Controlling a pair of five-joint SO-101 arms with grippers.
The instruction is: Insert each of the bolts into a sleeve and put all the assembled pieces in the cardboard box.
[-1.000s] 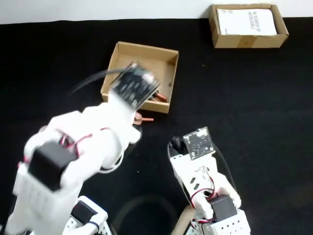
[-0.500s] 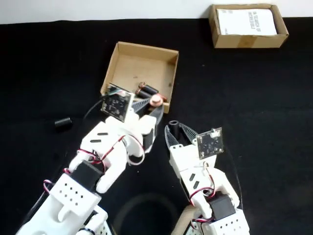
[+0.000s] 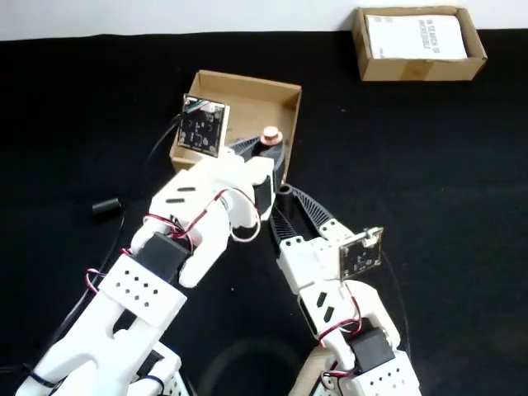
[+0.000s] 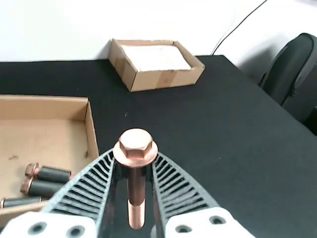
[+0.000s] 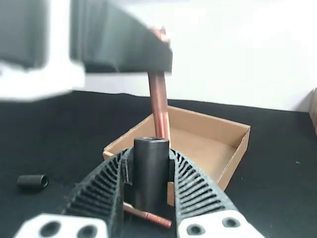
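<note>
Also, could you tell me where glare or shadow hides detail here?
High view: the white sheet in the far box glares, and the black table shows hardly any shadow. Left wrist view: even light, a soft sheen on the bolt in the left gripper. Right wrist view: the bright wall turns the left gripper into a dark shape.

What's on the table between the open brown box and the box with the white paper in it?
Nothing: between the cardboard box and the paper-filled box, the high view shows just bare black table.

Black table (image 3: 445,181), open cardboard box (image 3: 247,81), farther box (image 3: 412,69), loose sleeve (image 3: 106,206), loose bolt (image 5: 148,216)
</note>
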